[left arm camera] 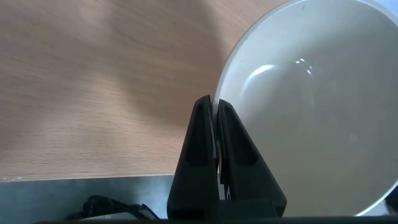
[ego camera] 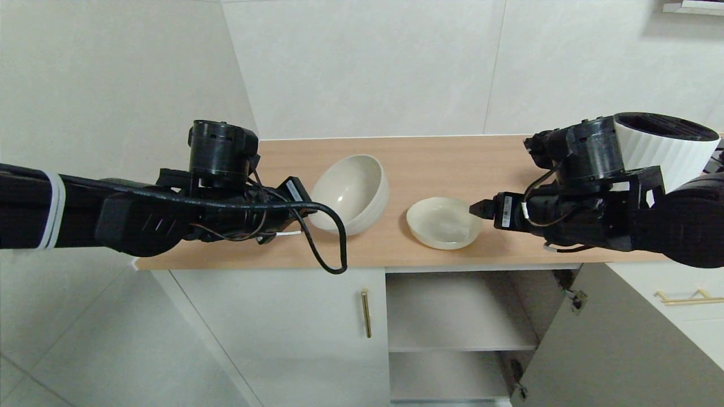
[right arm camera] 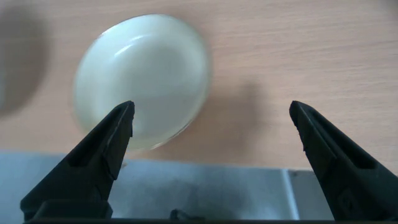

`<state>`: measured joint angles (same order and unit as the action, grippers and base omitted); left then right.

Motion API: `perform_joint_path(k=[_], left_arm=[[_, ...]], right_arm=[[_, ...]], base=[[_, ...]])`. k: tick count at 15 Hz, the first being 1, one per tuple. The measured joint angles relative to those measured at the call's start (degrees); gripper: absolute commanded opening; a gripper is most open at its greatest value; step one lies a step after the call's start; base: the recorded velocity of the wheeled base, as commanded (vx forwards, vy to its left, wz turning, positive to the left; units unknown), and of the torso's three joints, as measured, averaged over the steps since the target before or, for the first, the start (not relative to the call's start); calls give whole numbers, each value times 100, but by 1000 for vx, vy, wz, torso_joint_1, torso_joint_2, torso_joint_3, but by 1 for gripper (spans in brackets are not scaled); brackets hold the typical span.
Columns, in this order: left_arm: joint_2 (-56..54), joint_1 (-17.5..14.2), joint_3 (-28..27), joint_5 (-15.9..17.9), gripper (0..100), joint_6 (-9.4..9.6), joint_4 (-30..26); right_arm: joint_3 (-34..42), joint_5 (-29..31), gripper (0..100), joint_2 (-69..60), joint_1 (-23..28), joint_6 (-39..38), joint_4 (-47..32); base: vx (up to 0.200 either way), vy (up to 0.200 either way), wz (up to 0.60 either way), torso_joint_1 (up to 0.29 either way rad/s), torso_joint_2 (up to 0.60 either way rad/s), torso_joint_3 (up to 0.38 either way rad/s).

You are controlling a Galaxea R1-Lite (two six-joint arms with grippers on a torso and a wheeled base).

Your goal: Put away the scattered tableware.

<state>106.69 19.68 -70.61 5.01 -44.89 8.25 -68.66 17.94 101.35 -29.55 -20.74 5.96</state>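
A large cream bowl [ego camera: 350, 195] is tipped on its side on the wooden counter [ego camera: 452, 164], with its opening facing the front left. My left gripper [ego camera: 308, 206] is shut on the bowl's near rim; the left wrist view shows its fingers [left arm camera: 214, 102] pinched on the rim of the bowl [left arm camera: 311, 106]. A small shallow cream dish [ego camera: 444, 222] sits upright to the right of the bowl. My right gripper [ego camera: 478, 208] is at the dish's right edge, open. In the right wrist view its fingers [right arm camera: 211, 111] are spread wide over the dish [right arm camera: 143, 81].
A white ribbed container [ego camera: 662, 144] stands at the counter's right end behind my right arm. Under the counter a cabinet is open, with bare shelves [ego camera: 458, 316] and its door [ego camera: 594, 339] swung out to the right. The neighbouring door with a gold handle [ego camera: 366, 312] is closed.
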Motion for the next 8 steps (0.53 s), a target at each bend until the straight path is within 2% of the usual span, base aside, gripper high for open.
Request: perform_joint_path(k=[2, 8], left_arm=[[-20, 0, 2, -1, 0, 0, -2], [-49, 0, 2, -1, 0, 0, -2]], right_arm=[[-79, 268, 100, 234, -24, 0, 24], [-249, 523, 100, 689, -84, -52, 197]], base=[[0, 0, 0, 0, 0, 0], [0, 0, 0, 0, 0, 0]])
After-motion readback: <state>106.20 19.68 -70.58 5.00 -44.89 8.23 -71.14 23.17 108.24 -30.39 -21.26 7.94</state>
